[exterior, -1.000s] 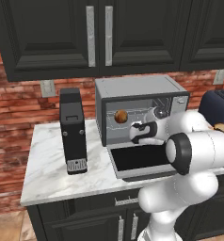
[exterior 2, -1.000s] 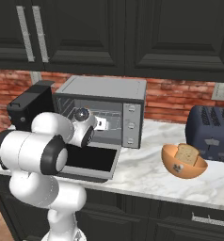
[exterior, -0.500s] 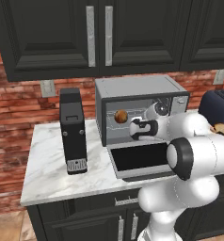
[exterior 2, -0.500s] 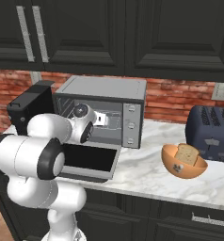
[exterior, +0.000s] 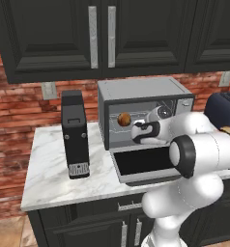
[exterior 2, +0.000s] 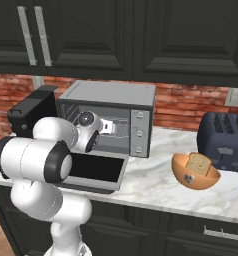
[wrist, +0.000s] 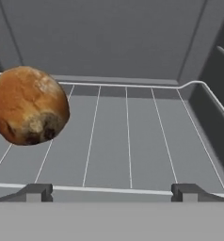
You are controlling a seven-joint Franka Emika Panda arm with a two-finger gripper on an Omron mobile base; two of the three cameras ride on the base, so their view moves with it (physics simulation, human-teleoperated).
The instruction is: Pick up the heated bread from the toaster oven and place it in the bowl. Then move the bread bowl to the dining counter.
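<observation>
The bread, a golden-brown roll, lies on the wire rack at the left of the hand view; it is also in the left part of the cavity. The grey toaster oven stands with its glass door dropped flat. My gripper is open at the oven mouth, to the right of the roll and apart from it, with nothing between its fingers. The orange-brown bowl sits on the counter right of the oven, a pale slice-shaped piece inside it.
A tall black coffee machine stands left of the oven. A dark blue toaster is behind the bowl at the right. Dark cabinets hang above, and a brick wall backs the marble counter. The oven's inner walls close in around my hand.
My hand has edged left and deeper into the oven mouth, closer to the roll. Roll, door and bowl have stayed put.
</observation>
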